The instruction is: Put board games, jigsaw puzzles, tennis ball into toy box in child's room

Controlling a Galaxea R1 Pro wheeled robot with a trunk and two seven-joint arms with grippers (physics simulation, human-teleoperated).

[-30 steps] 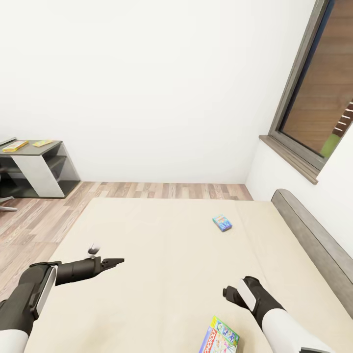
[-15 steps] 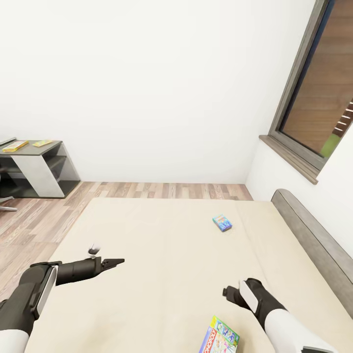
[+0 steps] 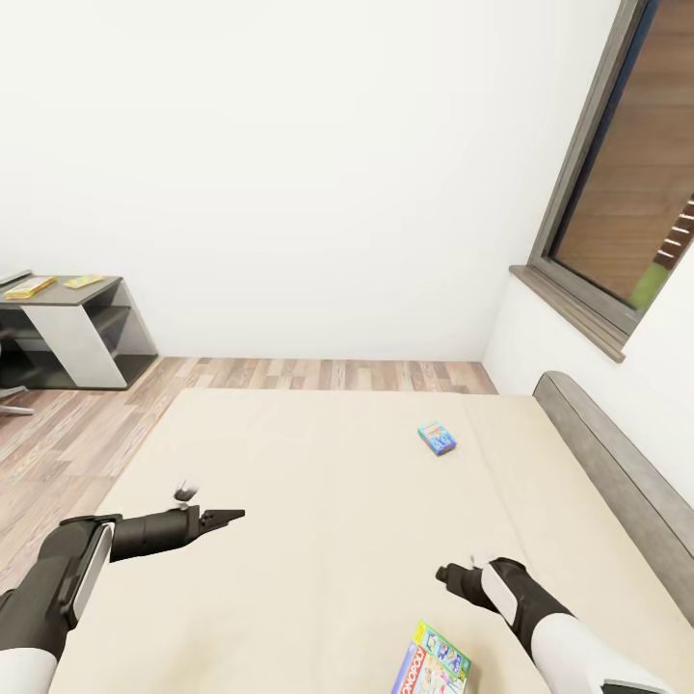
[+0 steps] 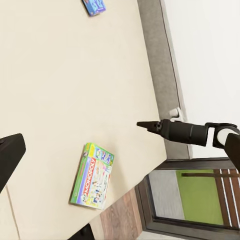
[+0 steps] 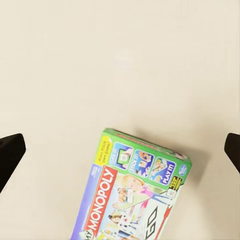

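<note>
Reaching for the Monopoly box [image 5: 131, 192] lying flat at the bed's [image 3: 318, 482] near edge, the right gripper [image 3: 449, 575] hovered spread wide above it; centring it first seemed wise.

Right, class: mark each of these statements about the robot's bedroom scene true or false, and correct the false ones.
1. The green-edged Monopoly board game box lies flat on the beige mattress. True.
2. The right gripper is clamped on the Monopoly box. False: its fingers are spread wide above the box, holding nothing.
3. A small blue board game box lies farther up the mattress, nearer the grey headboard side. True.
4. The left gripper holds the blue box. False: it hangs over bare mattress, far from it.
5. The dark grey desk stands against the white wall. True.
</note>
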